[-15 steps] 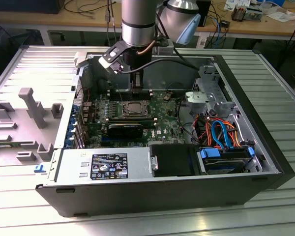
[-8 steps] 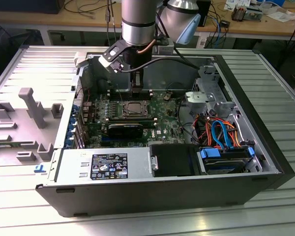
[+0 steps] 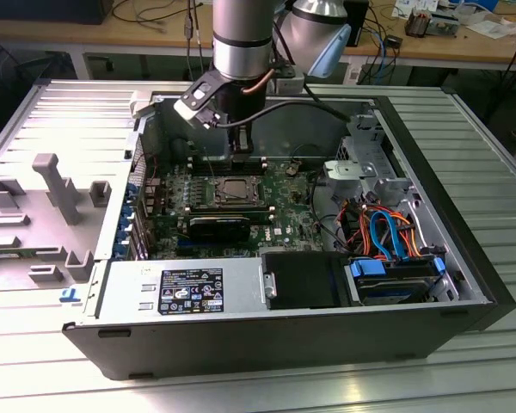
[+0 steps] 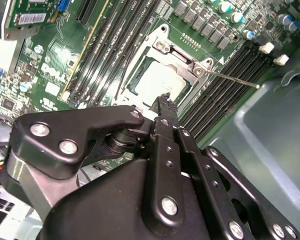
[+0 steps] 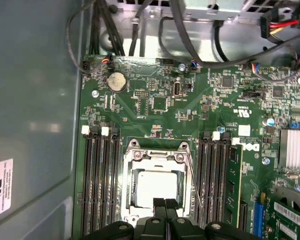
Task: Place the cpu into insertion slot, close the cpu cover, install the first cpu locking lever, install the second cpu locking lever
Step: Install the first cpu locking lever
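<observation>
Room: wooden bench (image 3: 86, 36) standing behind the rig, carrying loose cables.
Surface: ribbed metal table (image 3: 473, 146) bearing the open computer case (image 3: 241, 340).
Board: green circuit board (image 5: 155, 100) lying flat inside the case.
Pincer: gripper (image 5: 165, 202) hanging just over the socket's edge, fingers pressing together, gripping nothing.
Socket: insertion slot (image 3: 234, 191) sitting between the memory slots.
Cover: cpu cover (image 5: 158, 157) lying flat, framing the chip.
Chip: cpu (image 5: 157, 186) resting in the slot, silvery top showing through the window.
Lever: thin locking lever (image 4: 235, 80) angling away from the socket's corner.
</observation>
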Tool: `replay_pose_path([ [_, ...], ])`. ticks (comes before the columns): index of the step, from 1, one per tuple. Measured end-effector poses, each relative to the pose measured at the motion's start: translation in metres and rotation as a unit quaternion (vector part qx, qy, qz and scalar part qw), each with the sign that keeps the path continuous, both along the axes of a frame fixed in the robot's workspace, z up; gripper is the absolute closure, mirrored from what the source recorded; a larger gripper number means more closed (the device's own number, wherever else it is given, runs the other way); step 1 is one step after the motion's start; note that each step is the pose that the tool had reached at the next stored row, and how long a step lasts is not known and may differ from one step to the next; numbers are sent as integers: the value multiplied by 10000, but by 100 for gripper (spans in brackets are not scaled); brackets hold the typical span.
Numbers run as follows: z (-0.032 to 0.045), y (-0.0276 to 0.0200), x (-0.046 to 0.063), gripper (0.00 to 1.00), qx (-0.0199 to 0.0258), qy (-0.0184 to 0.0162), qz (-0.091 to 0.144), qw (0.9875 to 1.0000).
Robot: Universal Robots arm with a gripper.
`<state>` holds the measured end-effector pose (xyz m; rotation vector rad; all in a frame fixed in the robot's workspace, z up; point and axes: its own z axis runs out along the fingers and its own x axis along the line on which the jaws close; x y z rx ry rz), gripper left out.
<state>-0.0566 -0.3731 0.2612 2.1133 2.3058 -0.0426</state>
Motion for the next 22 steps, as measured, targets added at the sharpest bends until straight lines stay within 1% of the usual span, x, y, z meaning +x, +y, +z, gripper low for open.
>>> replay_pose_path([
  [2,0,0,0,89,0,0,186,9998],
  [4,0,0,0,89,0,0,474,9989],
  [5,0,0,0,89,0,0,566,9984],
  [6,0,0,0,89,0,0,777,9970],
  [7,0,0,0,89,0,0,902,9959],
  [9,0,0,0,89,0,0,1056,9944],
  [11,0,0,0,89,0,0,1253,9921],
  [12,0,0,0,89,0,0,1318,9913],
  [13,0,0,0,89,0,0,1401,9901],
  [15,0,0,0,89,0,0,1674,9859],
  [17,0,0,0,89,0,0,1783,9840],
  [20,0,0,0,89,0,0,2123,9772],
  [21,0,0,0,89,0,0,2234,9747],
  [22,0,0,0,89,0,0,2303,9731],
])
